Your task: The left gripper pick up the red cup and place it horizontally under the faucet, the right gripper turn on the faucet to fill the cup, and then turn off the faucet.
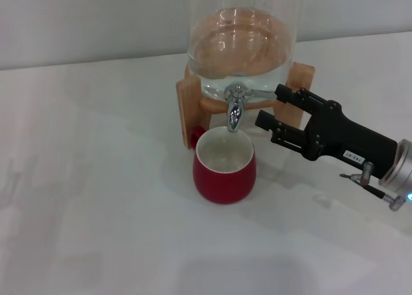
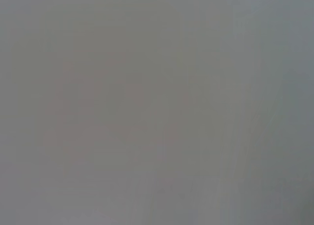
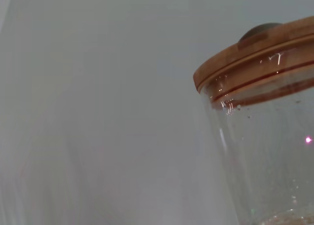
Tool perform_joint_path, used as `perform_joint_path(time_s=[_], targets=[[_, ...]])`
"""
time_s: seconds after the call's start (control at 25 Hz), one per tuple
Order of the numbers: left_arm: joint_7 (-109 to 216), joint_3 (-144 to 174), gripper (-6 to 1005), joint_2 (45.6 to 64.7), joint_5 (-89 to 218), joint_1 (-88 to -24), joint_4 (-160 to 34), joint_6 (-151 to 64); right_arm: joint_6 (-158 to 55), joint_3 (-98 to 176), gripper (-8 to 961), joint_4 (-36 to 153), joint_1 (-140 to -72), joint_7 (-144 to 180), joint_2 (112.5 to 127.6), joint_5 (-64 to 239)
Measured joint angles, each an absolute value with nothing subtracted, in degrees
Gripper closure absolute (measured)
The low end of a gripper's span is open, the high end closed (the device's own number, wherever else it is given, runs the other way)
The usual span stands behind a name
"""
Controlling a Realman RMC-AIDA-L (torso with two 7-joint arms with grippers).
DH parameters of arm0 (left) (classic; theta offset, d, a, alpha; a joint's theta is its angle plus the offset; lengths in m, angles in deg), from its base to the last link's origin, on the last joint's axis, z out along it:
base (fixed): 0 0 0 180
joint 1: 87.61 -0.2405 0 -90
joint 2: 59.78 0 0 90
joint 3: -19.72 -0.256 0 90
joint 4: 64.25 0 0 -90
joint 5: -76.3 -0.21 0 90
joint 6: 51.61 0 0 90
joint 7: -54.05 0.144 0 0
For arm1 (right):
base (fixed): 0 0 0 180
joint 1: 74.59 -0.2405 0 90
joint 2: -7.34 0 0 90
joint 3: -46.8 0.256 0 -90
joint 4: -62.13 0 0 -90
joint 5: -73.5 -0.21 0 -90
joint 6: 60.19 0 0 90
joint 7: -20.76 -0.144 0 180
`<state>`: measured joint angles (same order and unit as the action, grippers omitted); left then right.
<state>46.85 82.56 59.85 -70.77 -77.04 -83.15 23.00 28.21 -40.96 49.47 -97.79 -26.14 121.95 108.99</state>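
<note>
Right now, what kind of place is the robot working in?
Likely a lab test bench, not a real kitchen: a plain white tabletop against a bare wall, holding only a glass dispenser on a wooden stand with a chrome faucet, the squat red cup beneath it, and the right gripper alongside.

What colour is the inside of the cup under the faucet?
Cream-white inside the red cup, with a dark-red outside; the head view shows it best.

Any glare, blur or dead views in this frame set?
Head view: evenly lit, soft shadow beside the red cup, highlights on the faucet; right gripper sharp, open. Left wrist view: featureless grey. Right wrist view: specular glints on the glass dispenser.
</note>
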Motion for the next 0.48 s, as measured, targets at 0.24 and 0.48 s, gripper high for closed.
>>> perform_joint_path(time_s=[0.24,0.48], targets=[[46.8,82.6,110,59.84,-70.9,-77.0,-83.1,23.0,29.1,-41.5,187,49.5,-97.8,-26.7,122.03,109.0],[46.8,82.6,110,59.79,-71.1,-77.0,-83.1,23.0,29.6,-42.3,187,49.5,-97.8,-26.9,122.24,109.0]])
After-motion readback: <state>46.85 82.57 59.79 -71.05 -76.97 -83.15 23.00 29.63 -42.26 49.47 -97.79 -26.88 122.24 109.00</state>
